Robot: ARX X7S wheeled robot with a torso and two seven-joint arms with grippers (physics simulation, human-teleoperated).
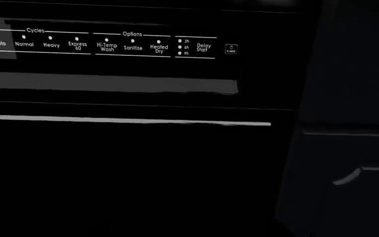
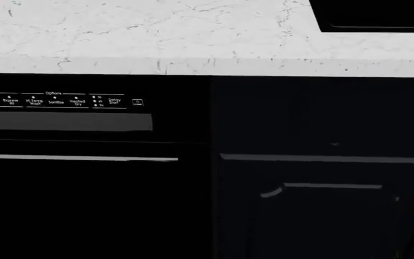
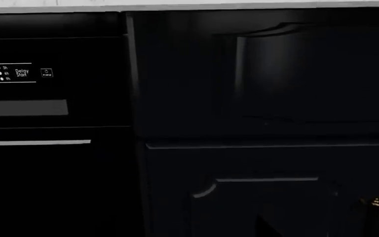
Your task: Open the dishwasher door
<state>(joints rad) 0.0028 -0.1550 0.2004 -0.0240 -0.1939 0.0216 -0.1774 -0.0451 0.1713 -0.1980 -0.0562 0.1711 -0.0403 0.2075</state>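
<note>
The dishwasher door point(image 2: 77, 205) is a glossy black front at the left of the head view, shut. Its strip of white control labels point(image 2: 56, 101) runs along the top, above the grey recessed handle point(image 2: 63, 122) and a thin silver line point(image 2: 77, 158). The left wrist view faces it close up: labels point(image 1: 104, 45), handle point(image 1: 110, 83), silver line point(image 1: 124, 120). The right wrist view shows the door's right end point(image 3: 51, 177) with the handle point(image 3: 25, 107). Neither gripper shows in any view.
A white marble counter point(image 2: 157, 38) lies above the dishwasher, with a black cooktop point(image 2: 379, 16) at its far right. Dark navy panelled cabinet doors point(image 2: 322, 205) stand right of the dishwasher and also show in the right wrist view point(image 3: 268, 163). A small brass knob point(image 3: 375, 201) sits low right.
</note>
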